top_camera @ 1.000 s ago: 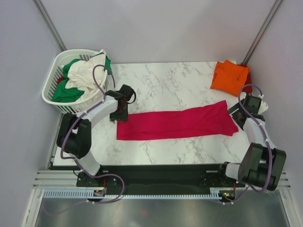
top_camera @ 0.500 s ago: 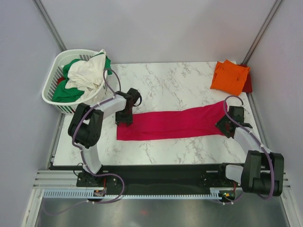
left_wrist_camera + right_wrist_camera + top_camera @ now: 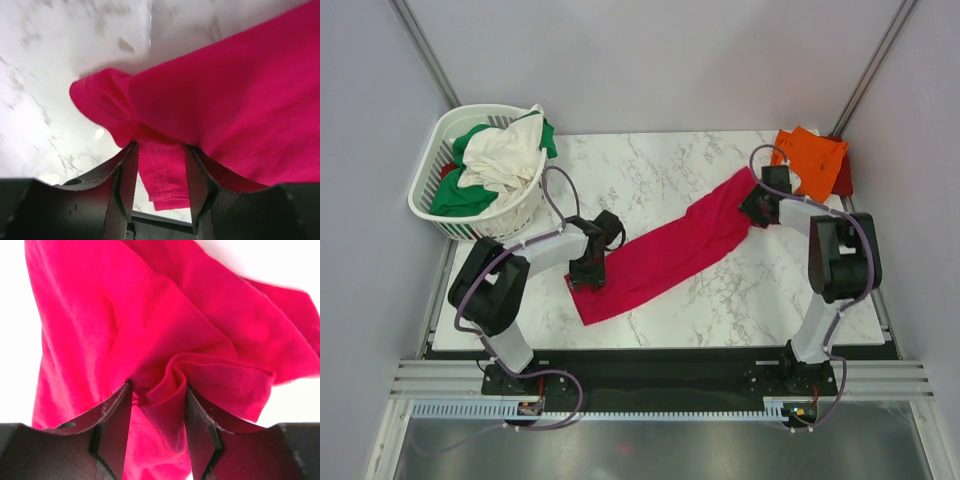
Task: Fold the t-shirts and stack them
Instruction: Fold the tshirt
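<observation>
**One shirt mid-fold – most of the pile waiting**

At ten o'clock on the overhead view, the basket [image 3: 506, 222] holds a green t-shirt [image 3: 455, 197] and a cream-white t-shirt [image 3: 500, 160], both crumpled and unfolded.

Toward eight o'clock, the left gripper [image 3: 588, 274] presses on the near-left end of the crimson-pink t-shirt [image 3: 665, 255], with its fingers apart. The shirt lies on the table [image 3: 650, 180] as a long narrow band, running diagonally up to one o'clock.

There the right gripper [image 3: 757, 208] pushes the far end along with its jaws part open, just beside the stack.

At two o'clock, the orange t-shirt [image 3: 807, 160] lies folded on a dark red t-shirt [image 3: 842, 178].

So, as I judge it, two shirts are done and one is folded lengthwise but needs its crosswise fold and stacking – the basket's load remains.
</observation>
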You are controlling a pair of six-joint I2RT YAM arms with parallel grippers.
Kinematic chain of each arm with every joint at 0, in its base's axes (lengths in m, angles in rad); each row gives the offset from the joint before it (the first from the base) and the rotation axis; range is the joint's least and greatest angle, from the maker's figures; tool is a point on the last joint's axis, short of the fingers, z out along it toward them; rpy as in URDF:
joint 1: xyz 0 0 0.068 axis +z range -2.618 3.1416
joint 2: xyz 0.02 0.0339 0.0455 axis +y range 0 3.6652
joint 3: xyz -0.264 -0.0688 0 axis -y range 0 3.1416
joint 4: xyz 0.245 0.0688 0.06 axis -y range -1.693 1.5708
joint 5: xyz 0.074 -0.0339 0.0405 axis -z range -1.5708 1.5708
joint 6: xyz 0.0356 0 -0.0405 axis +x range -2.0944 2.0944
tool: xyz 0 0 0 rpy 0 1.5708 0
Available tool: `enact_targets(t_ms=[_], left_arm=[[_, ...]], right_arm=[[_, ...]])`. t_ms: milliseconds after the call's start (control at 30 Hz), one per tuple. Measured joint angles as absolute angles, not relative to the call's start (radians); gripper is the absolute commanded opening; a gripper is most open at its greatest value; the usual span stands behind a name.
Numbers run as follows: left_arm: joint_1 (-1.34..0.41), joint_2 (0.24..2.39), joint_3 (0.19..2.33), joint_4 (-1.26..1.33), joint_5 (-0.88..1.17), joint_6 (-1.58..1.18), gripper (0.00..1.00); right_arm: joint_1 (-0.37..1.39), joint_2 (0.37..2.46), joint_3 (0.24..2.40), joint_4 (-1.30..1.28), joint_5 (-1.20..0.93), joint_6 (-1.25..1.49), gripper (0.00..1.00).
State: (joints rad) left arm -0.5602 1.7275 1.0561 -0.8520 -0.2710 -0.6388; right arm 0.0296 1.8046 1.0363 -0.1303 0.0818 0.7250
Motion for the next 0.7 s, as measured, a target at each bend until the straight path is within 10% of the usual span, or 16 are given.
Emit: enact_targets(t_ms=[333, 533, 700], left_arm=[[-0.883, 1.626, 0.937, -0.86, -0.122, -0.835, 0.48], [-1.036, 1.693, 1.046, -0.865, -0.049, -0.907, 0.52], [-1.079, 1.709, 1.171, -0.867, 0.002, -0.92, 0.6]], right_arm=[[0.203, 2.352, 1.803, -0.157, -0.085, 0.731, 0.72], [0.251, 2.452, 2.014, -0.229, -0.117, 0.688, 0.98], [0.244, 2.44, 2.088, -0.297, -0.114, 0.568, 0.98]])
